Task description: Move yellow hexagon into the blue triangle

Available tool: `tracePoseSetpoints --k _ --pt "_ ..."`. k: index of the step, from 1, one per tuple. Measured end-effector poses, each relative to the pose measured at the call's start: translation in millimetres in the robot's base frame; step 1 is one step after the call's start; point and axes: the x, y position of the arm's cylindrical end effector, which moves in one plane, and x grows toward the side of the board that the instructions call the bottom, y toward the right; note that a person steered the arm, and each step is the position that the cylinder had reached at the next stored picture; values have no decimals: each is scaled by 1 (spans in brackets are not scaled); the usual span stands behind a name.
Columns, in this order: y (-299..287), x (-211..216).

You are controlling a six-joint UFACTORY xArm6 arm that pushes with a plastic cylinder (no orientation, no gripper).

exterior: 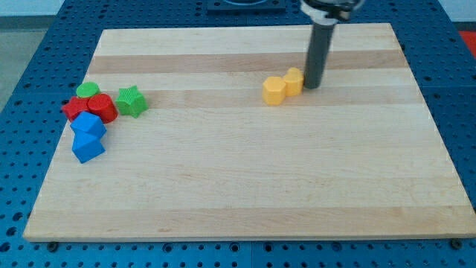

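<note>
The yellow hexagon (274, 90) lies on the wooden board (245, 186), right of centre near the view's top. A second yellow block (294, 80) touches its upper right side. My tip (312, 86) stands against the right side of that second yellow block, so the two yellow blocks and the rod form a line. Two blue blocks sit at the far left, one (90, 124) above the other (88, 148); I cannot tell for sure which is the triangle. They lie far to the left of the hexagon.
Two red blocks (74, 109) (103, 108), a green round block (88, 90) and a green star (132, 100) cluster just above the blue blocks, near the board's left edge.
</note>
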Motion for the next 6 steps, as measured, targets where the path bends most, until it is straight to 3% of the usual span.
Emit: tracePoseSetpoints --k 1,3,6 --pt "-64 16" --pt "-122 62" --pt "-139 35"
